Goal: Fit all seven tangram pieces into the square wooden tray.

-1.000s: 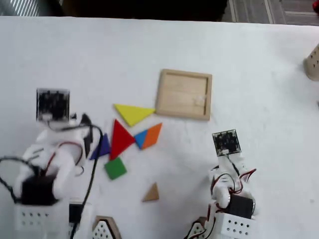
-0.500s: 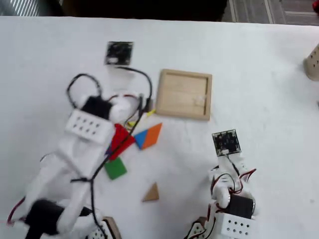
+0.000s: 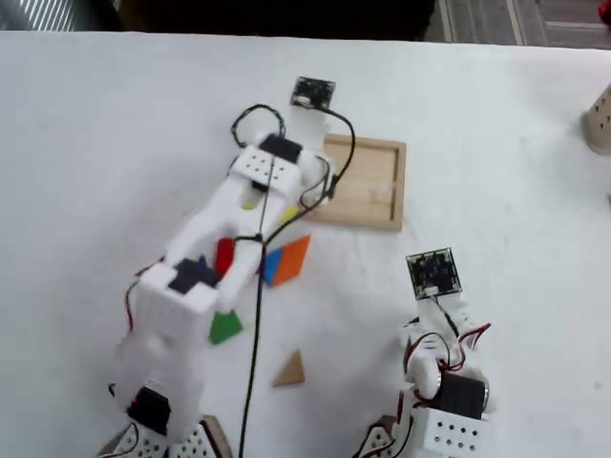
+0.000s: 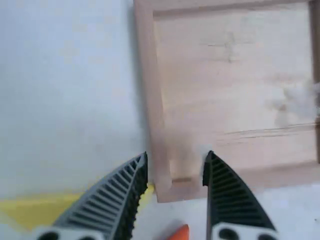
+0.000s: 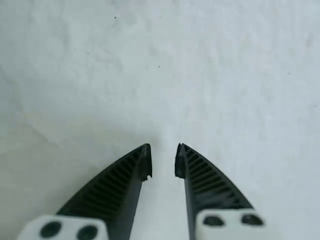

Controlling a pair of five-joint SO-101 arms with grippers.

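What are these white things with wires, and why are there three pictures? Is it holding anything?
They are two small robot arms at a white table. One picture looks down from above. The other two come from cameras on each arm's wrist, showing its jaws. The left arm stretches over coloured pieces to the wooden tray; its jaws are open at the tray's corner, holding nothing. The right arm sits folded, jaws slightly apart, empty. An orange piece, a green piece and a tan triangle lie loose.
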